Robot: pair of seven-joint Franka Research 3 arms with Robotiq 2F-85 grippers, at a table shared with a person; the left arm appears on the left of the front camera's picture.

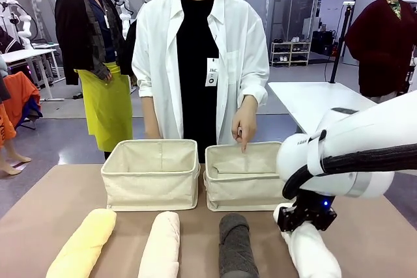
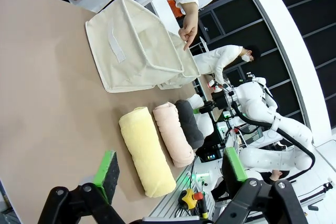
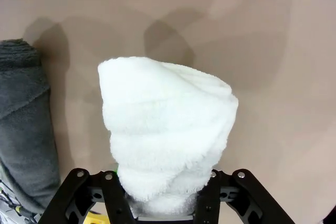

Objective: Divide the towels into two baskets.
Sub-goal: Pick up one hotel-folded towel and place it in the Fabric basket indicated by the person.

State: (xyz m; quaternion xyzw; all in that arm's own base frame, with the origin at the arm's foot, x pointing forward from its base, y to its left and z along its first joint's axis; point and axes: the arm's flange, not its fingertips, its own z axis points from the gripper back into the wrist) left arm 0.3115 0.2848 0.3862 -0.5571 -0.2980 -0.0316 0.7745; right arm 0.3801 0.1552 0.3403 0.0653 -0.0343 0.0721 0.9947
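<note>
Four towels lie in a row on the brown table (image 1: 45, 213): yellow (image 1: 83, 245), pale cream (image 1: 161, 245), dark grey (image 1: 236, 245) and white (image 1: 314, 253). My right gripper (image 1: 305, 218) is shut on the white towel (image 3: 168, 124) around its middle, its jaws pressing into the cloth (image 3: 165, 195). Behind the row stand two beige canvas baskets, the left one (image 1: 150, 183) and the right one (image 1: 242, 190). A person's hand (image 1: 245, 125) points a finger down into the right basket. My left gripper (image 2: 170, 165) hangs open above the table near the yellow towel (image 2: 147, 150).
The person in a white shirt stands at the far edge, right behind the baskets. The dark grey towel (image 3: 23, 124) lies close beside the white one. A strip of bare table runs between the towels and the baskets.
</note>
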